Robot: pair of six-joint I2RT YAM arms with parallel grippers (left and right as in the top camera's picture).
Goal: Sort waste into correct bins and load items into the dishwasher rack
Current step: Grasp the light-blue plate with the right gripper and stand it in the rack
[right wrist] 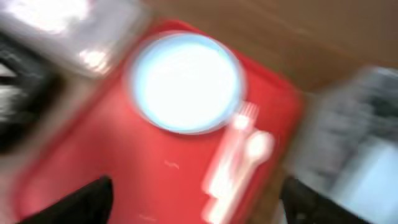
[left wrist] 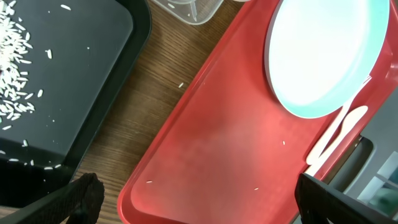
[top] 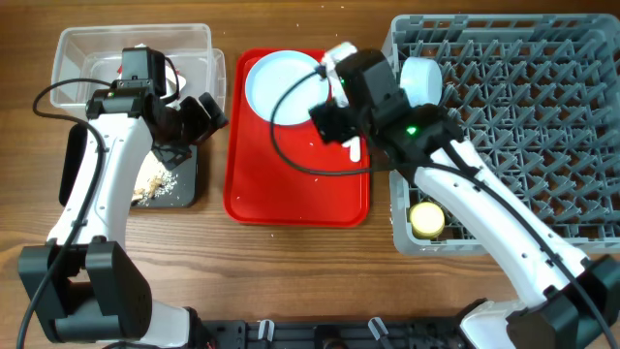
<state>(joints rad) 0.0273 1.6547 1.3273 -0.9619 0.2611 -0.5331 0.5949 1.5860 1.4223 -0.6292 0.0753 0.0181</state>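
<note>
Hovering above the narrow strip of bench (top: 215, 208) between the black tray (top: 189, 184) and the red tray (top: 291, 194), the left end effector (left wrist: 199, 199) has its 2 fingers spread with nothing between them. The right end effector (right wrist: 199, 202) hangs over the red tray's right half, likewise spread and empty, its arm reaching in across the dishwasher rack's (top: 523, 116) lower-left corner. The plate (top: 281, 82) fills the red tray's upper part. The fork (right wrist: 233, 143) and spoon (right wrist: 256, 149) lie side by side along its right rim. Its lower half is open apart from a few grains. Food scraps (top: 155, 182) sit in the black tray, and the yellow cup (top: 427, 219) sits in the rack's lower-left corner.
</note>
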